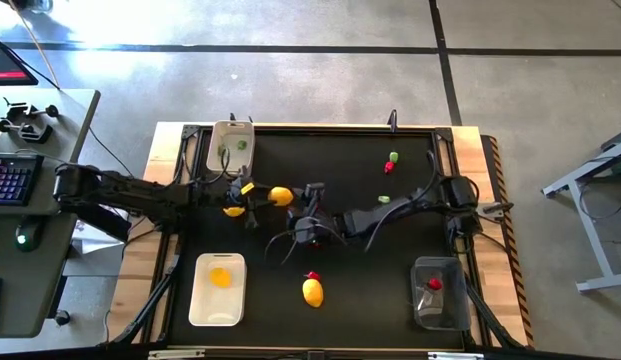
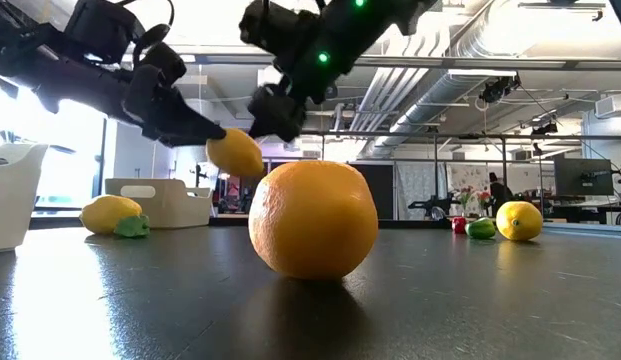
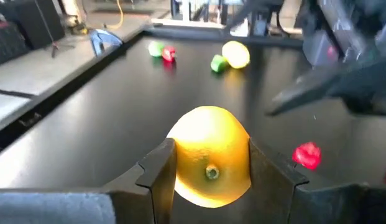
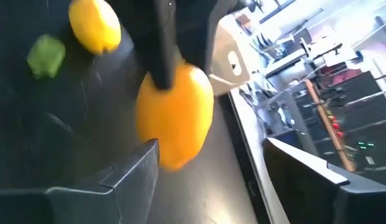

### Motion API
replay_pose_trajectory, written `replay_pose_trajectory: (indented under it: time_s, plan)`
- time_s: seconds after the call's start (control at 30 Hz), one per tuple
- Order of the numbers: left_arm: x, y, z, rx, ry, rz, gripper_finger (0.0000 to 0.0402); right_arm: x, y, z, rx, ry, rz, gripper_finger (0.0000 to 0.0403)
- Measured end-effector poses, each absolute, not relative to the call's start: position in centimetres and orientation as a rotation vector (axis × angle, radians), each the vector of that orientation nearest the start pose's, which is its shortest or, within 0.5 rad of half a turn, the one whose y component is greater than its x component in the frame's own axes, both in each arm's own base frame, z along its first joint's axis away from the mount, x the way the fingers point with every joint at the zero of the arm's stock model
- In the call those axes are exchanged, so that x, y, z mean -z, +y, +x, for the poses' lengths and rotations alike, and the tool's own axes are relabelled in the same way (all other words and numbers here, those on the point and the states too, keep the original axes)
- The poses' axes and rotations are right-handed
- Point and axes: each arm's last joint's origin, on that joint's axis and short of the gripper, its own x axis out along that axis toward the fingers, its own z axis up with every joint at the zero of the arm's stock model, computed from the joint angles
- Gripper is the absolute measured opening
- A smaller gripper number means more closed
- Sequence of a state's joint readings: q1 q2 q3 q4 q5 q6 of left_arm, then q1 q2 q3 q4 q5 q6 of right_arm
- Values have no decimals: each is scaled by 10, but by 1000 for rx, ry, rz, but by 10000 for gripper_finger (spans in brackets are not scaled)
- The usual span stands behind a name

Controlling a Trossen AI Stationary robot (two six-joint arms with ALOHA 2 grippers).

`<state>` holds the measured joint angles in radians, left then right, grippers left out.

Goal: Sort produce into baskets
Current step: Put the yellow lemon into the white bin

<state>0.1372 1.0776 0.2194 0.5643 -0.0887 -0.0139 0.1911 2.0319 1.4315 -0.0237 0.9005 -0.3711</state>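
Note:
My left gripper (image 1: 268, 195) is shut on a yellow-orange lemon (image 3: 211, 155) above the middle of the black mat; the lemon also shows in the low view (image 2: 235, 152). My right gripper (image 1: 308, 197) is open and empty just right of that lemon, its fingers (image 4: 133, 171) pointing at it. A second lemon (image 1: 233, 210) and a green piece (image 2: 132, 226) lie under the left arm. An orange (image 1: 312, 292) lies near the front with a red piece (image 1: 312, 275) beside it. The white tray (image 1: 218, 305) holds an orange piece, the beige tub (image 1: 231, 135) a green piece, the clear bin (image 1: 438, 305) a red piece. My left gripper pinches the lemon's two opposite sides (image 3: 180, 163) between its two fingers, with the lemon's nub end (image 3: 211, 172) facing back toward the wrist. The fingers come from the table's left, slanting slightly down. The lemon is lifted clear of the mat.
A green piece (image 1: 393, 157) and a red piece (image 1: 388, 168) lie at the far right of the mat, with another green piece (image 1: 384, 199) near the right arm. A desk with a keyboard stands left of the table.

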Motion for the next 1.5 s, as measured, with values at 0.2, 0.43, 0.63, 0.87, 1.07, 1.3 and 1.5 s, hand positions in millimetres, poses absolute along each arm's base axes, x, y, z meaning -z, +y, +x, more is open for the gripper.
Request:
replay_pose_trajectory:
  time_s: [0.2,0.43,0.63,0.87,1.07,1.3,1.5]
  plan:
    - [-181,25,184,-207,358,-38,152,-198,49,427,568,786,-590,221]
    - [-230,4,183,-101,499,-14,152,-189,32,420,586,894,-539,70]
    - [-261,-23,172,29,662,-37,152,-187,18,421,568,923,-525,17]
    - [-285,-56,148,239,872,-170,151,-188,-1,424,560,916,-491,5]
    - [-293,-82,131,421,1013,-314,151,-188,-6,425,573,909,-482,2]
    - [-269,-110,129,488,1225,-315,151,-188,-5,425,568,911,-479,0]
    - [-251,-126,141,569,1327,-247,151,-188,-4,425,569,910,-479,0]
